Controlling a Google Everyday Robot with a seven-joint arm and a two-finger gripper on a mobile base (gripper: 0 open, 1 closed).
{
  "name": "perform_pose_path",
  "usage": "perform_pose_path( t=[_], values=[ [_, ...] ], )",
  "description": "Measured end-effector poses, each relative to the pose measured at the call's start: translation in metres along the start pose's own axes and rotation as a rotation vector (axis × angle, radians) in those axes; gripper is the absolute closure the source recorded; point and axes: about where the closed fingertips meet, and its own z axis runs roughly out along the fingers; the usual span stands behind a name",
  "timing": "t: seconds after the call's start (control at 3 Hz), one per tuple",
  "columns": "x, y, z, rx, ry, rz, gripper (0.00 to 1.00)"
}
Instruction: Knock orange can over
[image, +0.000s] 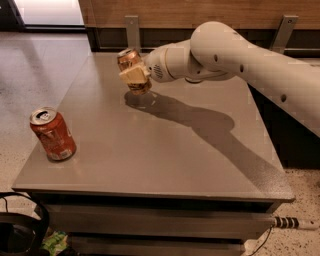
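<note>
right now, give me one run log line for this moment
gripper: at orange can, far side of table | orange can: tilted, not yet down | red can: upright, near left corner

Grey table (150, 160) on speckled floor (35, 70)
</note>
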Motion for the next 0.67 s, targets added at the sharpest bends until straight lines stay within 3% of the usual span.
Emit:
perform_pose_path(
  t=[0.33, 0.67],
  values=[
    [0.0077, 0.005, -0.0048, 0.003, 0.075, -0.006, 1.0],
    [0.0128, 0.0135, -0.0135, 0.019, 0.192, -0.025, 1.0]
  ],
)
